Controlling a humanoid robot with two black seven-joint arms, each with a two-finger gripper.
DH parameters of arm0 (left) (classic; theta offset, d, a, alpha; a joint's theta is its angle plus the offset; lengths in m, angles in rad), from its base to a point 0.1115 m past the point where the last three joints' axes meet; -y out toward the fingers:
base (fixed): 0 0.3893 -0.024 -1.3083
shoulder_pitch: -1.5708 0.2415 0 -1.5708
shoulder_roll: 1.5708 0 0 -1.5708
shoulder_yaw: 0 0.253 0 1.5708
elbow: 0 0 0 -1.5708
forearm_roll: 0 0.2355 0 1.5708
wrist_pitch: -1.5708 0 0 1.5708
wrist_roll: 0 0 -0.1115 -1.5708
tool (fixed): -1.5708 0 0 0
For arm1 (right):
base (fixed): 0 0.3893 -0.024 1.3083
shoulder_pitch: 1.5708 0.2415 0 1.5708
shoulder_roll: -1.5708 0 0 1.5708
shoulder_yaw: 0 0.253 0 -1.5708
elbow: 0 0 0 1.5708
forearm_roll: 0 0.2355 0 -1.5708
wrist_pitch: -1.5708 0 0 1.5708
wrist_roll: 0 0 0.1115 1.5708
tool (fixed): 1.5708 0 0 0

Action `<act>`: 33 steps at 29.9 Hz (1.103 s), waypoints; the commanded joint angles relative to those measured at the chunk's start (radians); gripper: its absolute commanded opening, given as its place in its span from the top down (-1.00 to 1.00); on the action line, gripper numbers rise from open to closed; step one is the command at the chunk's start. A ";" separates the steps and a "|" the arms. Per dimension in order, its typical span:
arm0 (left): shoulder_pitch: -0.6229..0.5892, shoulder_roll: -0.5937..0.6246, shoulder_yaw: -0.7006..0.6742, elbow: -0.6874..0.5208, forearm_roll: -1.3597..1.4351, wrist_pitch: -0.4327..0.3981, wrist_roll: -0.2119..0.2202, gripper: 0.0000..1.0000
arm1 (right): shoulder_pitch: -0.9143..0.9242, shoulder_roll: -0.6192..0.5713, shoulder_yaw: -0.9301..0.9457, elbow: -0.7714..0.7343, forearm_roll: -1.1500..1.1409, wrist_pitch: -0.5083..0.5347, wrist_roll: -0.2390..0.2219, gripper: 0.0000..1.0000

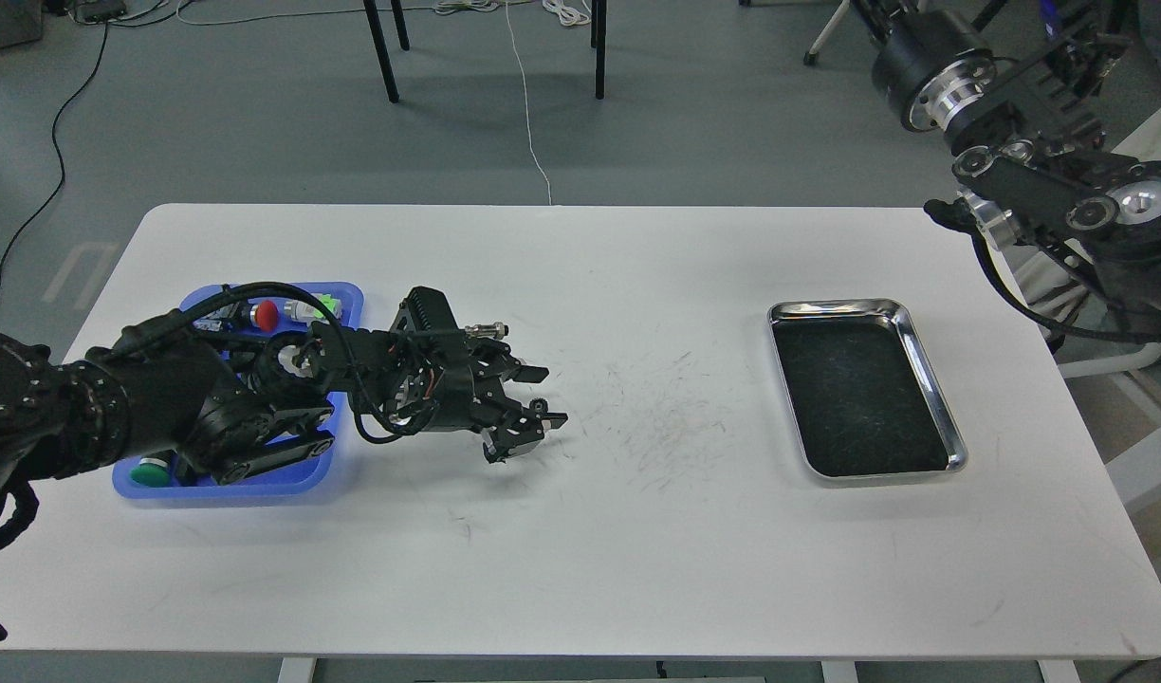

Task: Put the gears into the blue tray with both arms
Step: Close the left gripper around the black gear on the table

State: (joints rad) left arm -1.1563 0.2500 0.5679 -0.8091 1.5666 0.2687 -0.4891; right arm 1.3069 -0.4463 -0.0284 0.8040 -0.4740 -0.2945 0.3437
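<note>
Two arms are in view. The left end effector (pixel 533 413) sits left of centre in the frame, low over the white surface (pixel 637 531) just right of the blue tray (pixel 348 296); its fingers stand parted and nothing is visible between them. The right end effector (pixel 950 213) hangs at the upper right edge, off the surface; it is dark and seen end-on, so I cannot tell whether it is released or clenched.

No gear can be found anywhere in the frame. If any lies in the tray or under the left arm, it is hidden.

Judgement: a gear of this kind would be light, rigid and thin, inclined to slide on the smooth surface; a pinch across the toothed rim looks the soundest hold.

Surroundings: the tray, at left, holds push-button switches, including a red-capped switch (pixel 267 315) and a green-capped switch (pixel 148 471), and the left forearm covers much of it. A steel tray (pixel 931 375) with a dark bottom lies at right, well apart. The left end effector is between the two trays.
</note>
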 commanded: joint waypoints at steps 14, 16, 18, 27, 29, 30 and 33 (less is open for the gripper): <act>0.046 -0.040 0.001 0.097 -0.003 -0.002 0.000 -0.01 | -0.003 0.001 -0.002 0.001 0.000 0.000 0.000 -0.77; 0.052 -0.043 0.001 0.110 -0.003 -0.002 0.000 -0.01 | -0.003 0.001 -0.002 0.001 0.000 0.000 0.000 -0.77; 0.058 -0.043 0.001 0.114 -0.003 -0.002 0.000 -0.01 | -0.005 0.000 -0.004 0.001 0.000 0.000 0.000 -0.77; 0.093 -0.052 -0.003 0.156 -0.008 -0.002 0.000 0.00 | -0.006 -0.012 -0.001 0.001 0.002 0.000 0.000 -0.77; 0.092 -0.067 -0.003 0.171 -0.008 -0.002 0.000 0.00 | -0.012 -0.012 -0.001 0.003 0.002 0.000 0.000 -0.77; 0.092 -0.072 -0.005 0.174 -0.008 -0.002 0.000 0.00 | -0.012 -0.012 -0.001 0.001 0.002 0.000 0.000 -0.77; 0.093 -0.077 -0.008 0.174 -0.008 -0.002 0.000 0.02 | -0.014 -0.012 0.001 0.003 0.002 -0.002 0.000 -0.77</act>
State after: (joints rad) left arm -1.0638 0.1799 0.5631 -0.6376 1.5585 0.2669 -0.4886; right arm 1.2945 -0.4584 -0.0293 0.8061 -0.4724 -0.2945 0.3437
